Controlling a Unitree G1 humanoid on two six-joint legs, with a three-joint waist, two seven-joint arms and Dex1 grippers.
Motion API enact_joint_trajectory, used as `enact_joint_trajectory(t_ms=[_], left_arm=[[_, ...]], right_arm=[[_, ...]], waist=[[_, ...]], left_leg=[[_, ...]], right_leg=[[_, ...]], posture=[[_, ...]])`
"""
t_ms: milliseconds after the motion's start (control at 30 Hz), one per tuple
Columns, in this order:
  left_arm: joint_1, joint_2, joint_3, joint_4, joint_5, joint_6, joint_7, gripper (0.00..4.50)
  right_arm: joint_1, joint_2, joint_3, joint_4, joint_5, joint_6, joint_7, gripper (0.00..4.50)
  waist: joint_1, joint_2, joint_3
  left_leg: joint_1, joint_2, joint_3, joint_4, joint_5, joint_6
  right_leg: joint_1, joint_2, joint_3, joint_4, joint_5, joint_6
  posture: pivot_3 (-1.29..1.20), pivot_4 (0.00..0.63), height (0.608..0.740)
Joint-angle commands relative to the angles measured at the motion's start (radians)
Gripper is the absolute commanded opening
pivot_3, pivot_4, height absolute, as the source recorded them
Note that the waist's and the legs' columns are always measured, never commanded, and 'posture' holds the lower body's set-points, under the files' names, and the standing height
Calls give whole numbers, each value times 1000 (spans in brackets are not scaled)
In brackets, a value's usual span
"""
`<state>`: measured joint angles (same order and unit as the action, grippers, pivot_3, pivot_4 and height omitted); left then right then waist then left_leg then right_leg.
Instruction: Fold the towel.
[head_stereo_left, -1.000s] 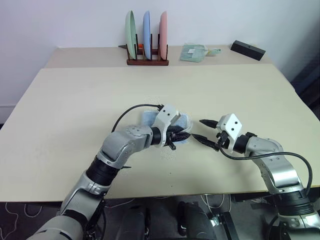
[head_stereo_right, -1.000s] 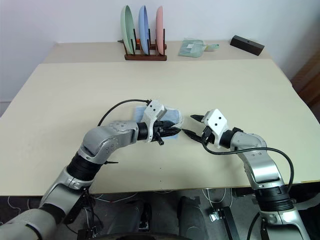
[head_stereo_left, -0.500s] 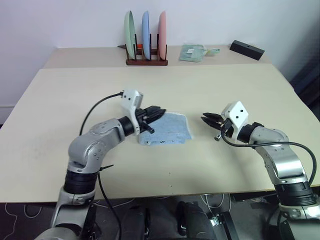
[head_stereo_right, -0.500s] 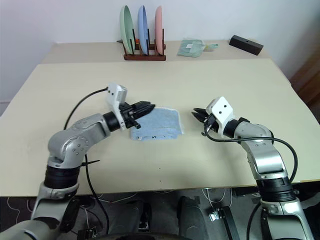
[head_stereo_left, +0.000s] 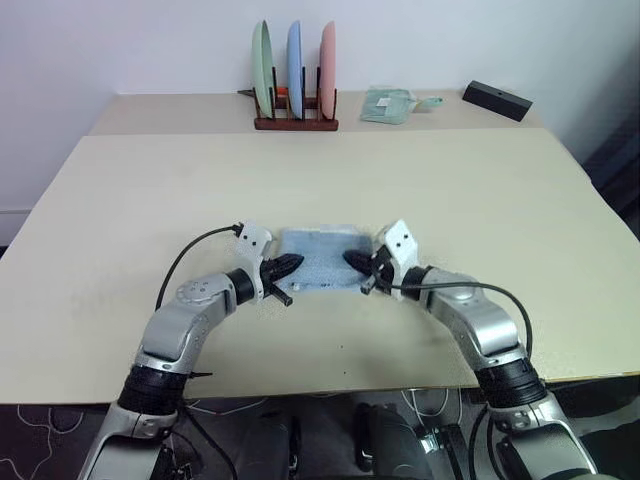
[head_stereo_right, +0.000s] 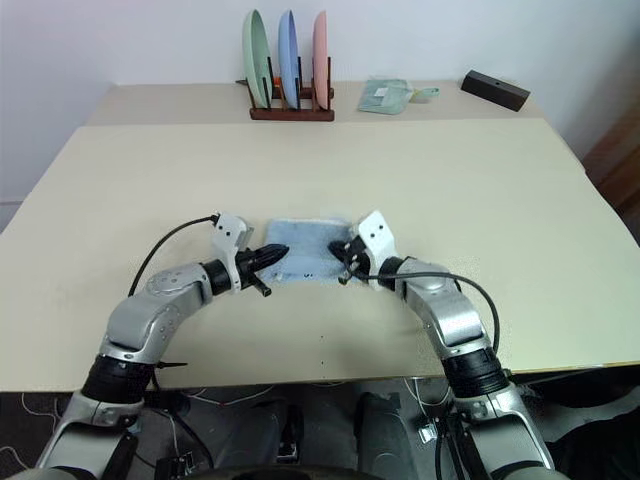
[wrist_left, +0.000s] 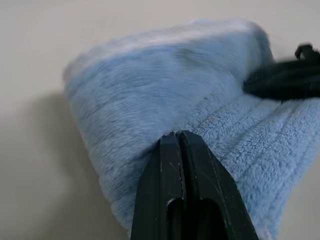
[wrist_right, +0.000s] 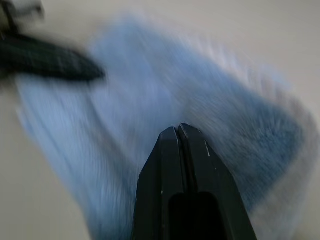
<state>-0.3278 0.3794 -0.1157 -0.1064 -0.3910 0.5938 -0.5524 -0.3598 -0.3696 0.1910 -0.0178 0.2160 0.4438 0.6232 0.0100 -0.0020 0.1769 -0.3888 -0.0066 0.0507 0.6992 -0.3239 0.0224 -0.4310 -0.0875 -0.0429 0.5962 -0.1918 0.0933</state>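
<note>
White wall backs the pale worktop, with a plate rack, a small green cloth and a dark block at its far edge. Half a second ago the left hand was over the towel and only the right stood clear; now the left hand and right hand, fingers shut, flank the towel mid-worktop, seemingly pressing on its top.

A plate rack, green cloth and black box line the table's far edge.
</note>
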Motion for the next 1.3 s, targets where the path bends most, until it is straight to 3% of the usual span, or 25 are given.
enact_joint_trajectory(t_ms=[33,200,233,300,433,533,567,700,800,1133,1233,1300], left_arm=[[15,-9,-15,19,35,-33,-8,76],[25,-36,19,-4,27,-90,-8,76],[24,-42,35,-16,22,-111,-7,19],[14,-51,82,-46,-10,-124,-7,0],[3,-38,131,-72,-27,-131,-12,0],[11,26,175,-104,-59,-135,-82,893],[25,60,183,-122,-70,-139,-126,1278],[89,180,168,-196,-93,-145,-268,3250],[137,240,177,-246,-136,-107,-325,3250],[227,304,213,-306,-147,-114,-348,3250],[225,303,214,-304,-146,-115,-342,3299],[224,301,213,-308,-147,-114,-337,3299]], right_arm=[[22,-16,7,-1,-40,-34,-2,0],[15,-42,-49,-69,-10,-28,25,0],[14,-52,-69,-93,20,-10,47,244],[9,-85,-117,-150,84,46,85,832],[3,-133,-172,-207,147,130,107,2774],[-13,-159,-262,-246,271,283,109,4355],[-23,-156,-292,-253,318,359,87,4500],[-65,-78,-346,-230,426,630,-48,4500],[-89,18,-367,-205,449,716,-142,4500],[-150,126,-286,-68,397,724,-225,4500],[-163,152,-287,-40,388,717,-242,3699],[-169,168,-305,-28,394,719,-255,2601]], waist=[[2,0,0],[3,0,0],[3,0,0],[3,0,0],[2,0,0],[0,0,0],[-1,0,0],[-2,0,0],[-6,1,0],[-7,1,0],[-14,1,0],[-21,1,0]], left_leg=[[0,0,0,0,-1,1],[1,0,-1,0,-3,5],[1,0,-1,0,-3,5],[0,0,-1,0,-3,5],[0,1,-1,0,-3,5],[0,1,-1,0,-3,5],[0,1,-1,0,-3,5],[0,2,0,0,-3,5],[-1,2,0,-1,-3,4],[-3,1,0,-1,-3,5],[-2,1,0,-1,-3,5],[-2,1,0,-1,-3,5]], right_leg=[[0,0,0,0,0,0],[1,0,0,1,0,0],[1,0,0,1,0,0],[1,0,0,0,0,0],[0,0,0,1,0,0],[0,0,0,1,0,0],[0,0,0,1,0,0],[-2,0,0,1,-1,-2],[-3,-1,0,1,-2,-4],[-5,-1,0,2,-2,-4],[-5,0,0,2,-1,-3],[-5,0,0,2,0,-1]], posture=[[0,150,740],[0,150,740],[0,150,740],[0,150,740],[0,150,740],[0,150,740],[0,150,740],[0,150,740],[0,150,740],[0,150,740],[0,150,740],[0,150,740]])
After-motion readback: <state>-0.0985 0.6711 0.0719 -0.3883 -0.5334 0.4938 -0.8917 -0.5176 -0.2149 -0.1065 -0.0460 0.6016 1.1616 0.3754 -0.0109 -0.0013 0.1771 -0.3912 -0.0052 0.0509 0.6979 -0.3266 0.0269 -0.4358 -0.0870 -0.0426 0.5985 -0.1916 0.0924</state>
